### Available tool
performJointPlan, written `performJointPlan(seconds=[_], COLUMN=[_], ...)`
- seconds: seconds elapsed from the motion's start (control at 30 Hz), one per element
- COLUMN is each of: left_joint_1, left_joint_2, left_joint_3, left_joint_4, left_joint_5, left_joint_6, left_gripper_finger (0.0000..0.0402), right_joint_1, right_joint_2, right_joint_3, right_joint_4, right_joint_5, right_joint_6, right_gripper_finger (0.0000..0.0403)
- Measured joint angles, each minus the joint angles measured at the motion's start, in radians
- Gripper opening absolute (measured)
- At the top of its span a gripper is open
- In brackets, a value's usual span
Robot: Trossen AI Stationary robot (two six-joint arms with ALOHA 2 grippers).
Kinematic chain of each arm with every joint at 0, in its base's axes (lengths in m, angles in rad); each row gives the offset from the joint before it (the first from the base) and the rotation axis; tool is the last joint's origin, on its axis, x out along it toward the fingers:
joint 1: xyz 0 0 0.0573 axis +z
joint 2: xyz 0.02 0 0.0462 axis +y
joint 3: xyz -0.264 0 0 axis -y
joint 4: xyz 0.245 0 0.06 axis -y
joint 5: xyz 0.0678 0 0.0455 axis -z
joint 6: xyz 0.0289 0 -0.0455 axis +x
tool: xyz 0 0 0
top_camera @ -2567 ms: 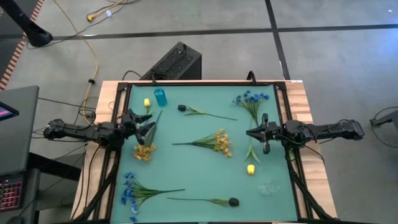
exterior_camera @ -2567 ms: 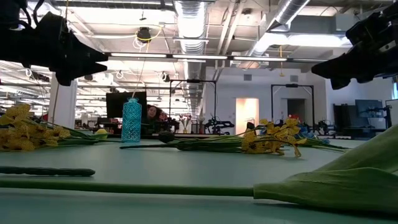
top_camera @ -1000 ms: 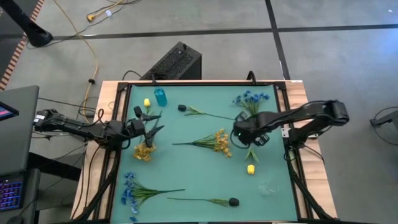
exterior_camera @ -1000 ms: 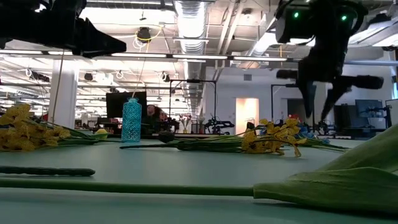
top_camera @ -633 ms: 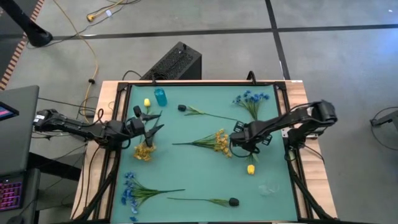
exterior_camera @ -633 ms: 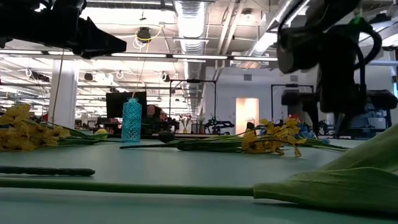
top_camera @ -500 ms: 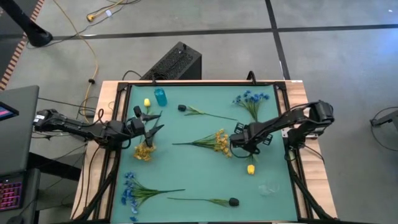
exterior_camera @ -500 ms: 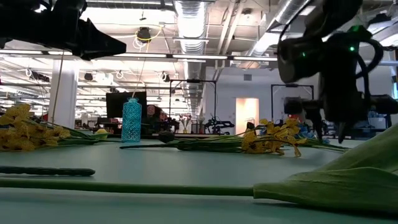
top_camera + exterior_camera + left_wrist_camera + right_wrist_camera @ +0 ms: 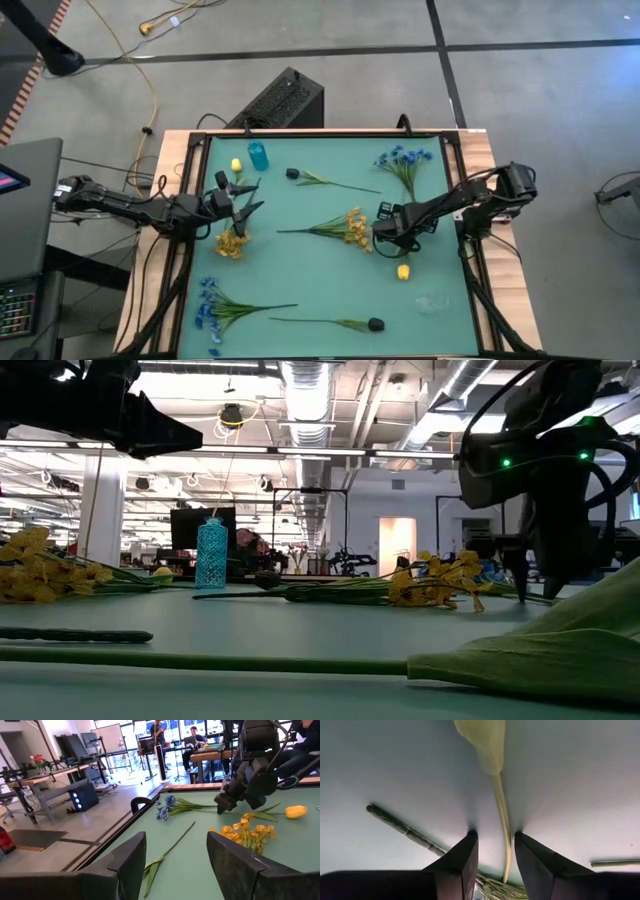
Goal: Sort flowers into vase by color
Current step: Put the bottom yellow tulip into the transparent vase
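Green surface (image 9: 300, 270) holds scattered flowers. Right gripper (image 9: 384, 238), fingers parted, straddles a light, floppy yellow bud stem (image 9: 503, 827) at 3 o'clock; pinch the stem. Left gripper (image 9: 243, 204) waits released at 9.

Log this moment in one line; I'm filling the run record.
right gripper: down at mat, fingers open astride yellow bud stem | left gripper: open, waiting at left edge | vase: empty

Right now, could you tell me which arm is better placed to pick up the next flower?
The right: its tool is down at the mat, open, straddling a thin stem of the yellow bud. The left tool hovers open near the mat's left edge.
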Motion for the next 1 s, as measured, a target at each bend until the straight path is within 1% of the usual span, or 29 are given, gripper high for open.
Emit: performJointPlan(seconds=[0.13,0.23,0.5,0.73,0.8,0.87,1.0], left_joint_1=[0.0,0.0,0.0,0.0,0.0,0.0,0.0], left_joint_2=[0.0,0.0,0.0,0.0,0.0,0.0,0.0], left_joint_3=[0.0,0.0,0.0,0.0,0.0,0.001,0.001], left_joint_4=[-0.002,-0.002,-0.008,-0.008,-0.008,-0.012,-0.026], left_joint_5=[0.0,0.0,0.0,0.0,0.0,0.0,0.0], left_joint_6=[0.0,0.0,0.0,-0.005,-0.005,-0.006,-0.014], left_gripper_finger=[0.0199,0.0199,0.0199,0.0199,0.0199,0.0199,0.0199], right_joint_1=[0.004,0.008,0.012,-0.005,-0.003,-0.004,-0.029], right_joint_2=[0.001,0.001,0.0,0.0,-0.008,-0.03,-0.092], right_joint_3=[0.0,0.0,0.015,0.076,0.104,0.135,0.194], right_joint_4=[0.004,0.011,0.024,0.039,0.055,0.059,0.048], right_joint_5=[-0.005,-0.005,-0.009,-0.054,-0.085,-0.138,-0.285], right_joint_6=[-0.04,-0.069,-0.07,-0.072,-0.074,-0.053,0.073], right_gripper_finger=[0.0138,0.0115,0.0019,0.0017,0.0016,0.0016,0.0016])
